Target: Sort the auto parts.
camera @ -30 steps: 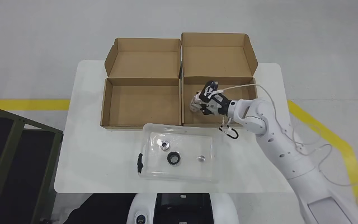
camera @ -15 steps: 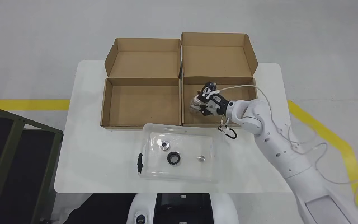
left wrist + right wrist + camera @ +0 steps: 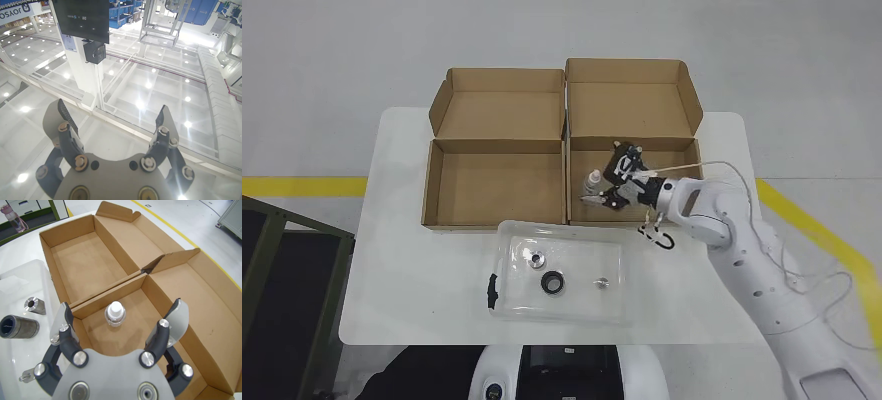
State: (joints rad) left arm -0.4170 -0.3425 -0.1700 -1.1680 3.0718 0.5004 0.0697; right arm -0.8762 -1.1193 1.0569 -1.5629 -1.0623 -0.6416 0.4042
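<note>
Overhead, two open brown cardboard boxes [image 3: 497, 185] sit side by side, beyond one clear plastic tray [image 3: 582, 245] holding three grey metal parts [image 3: 554, 285]. One small clear part with a white cap [image 3: 115, 315] stands upright in the right box [image 3: 198, 313], near-left corner. The right gripper [image 3: 122, 307], just beside it, and the left gripper [image 3: 112, 106] both gape, empty.

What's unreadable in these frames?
- Small pin in the clear bin, right wrist view: partly behind the right pincer's base.
- Right box floor, top view: part covered by the right arm.
- Bin parts, top view: too small to identify.
- Left pincer, left wrist view: faces ceiling; place relative to table unknown.
</note>
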